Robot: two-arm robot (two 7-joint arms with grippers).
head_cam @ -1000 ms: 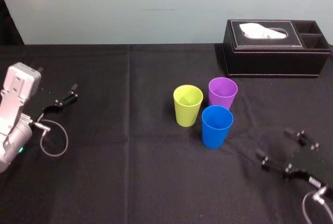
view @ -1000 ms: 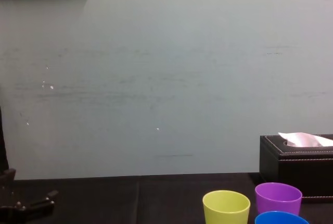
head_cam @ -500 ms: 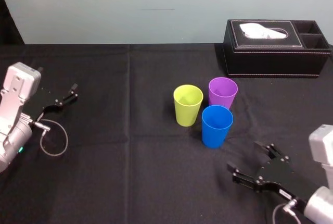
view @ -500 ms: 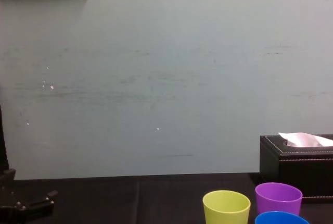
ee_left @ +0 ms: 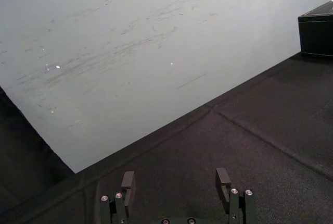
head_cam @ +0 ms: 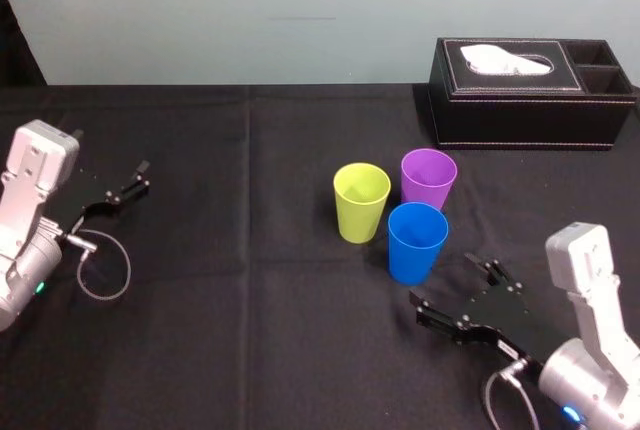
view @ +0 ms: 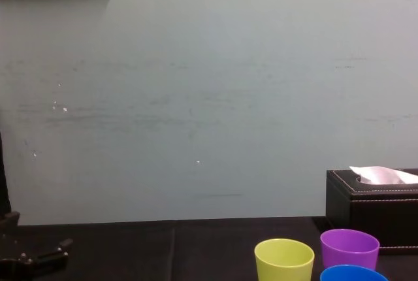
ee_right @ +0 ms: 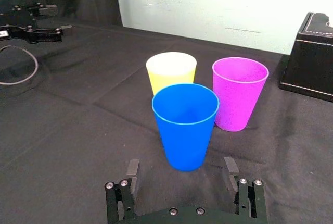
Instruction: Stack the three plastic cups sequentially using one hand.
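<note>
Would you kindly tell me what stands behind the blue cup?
Behind the blue cup stand the purple cup and, to its left, the yellow-green cup, both upright. In the right wrist view the blue cup covers the yellow-green cup's lower part.

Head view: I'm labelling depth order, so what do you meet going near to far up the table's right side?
right gripper → blue cup → yellow-green cup → purple cup → black tissue box. The left gripper, far left, is level with the cups, so omitted.
</note>
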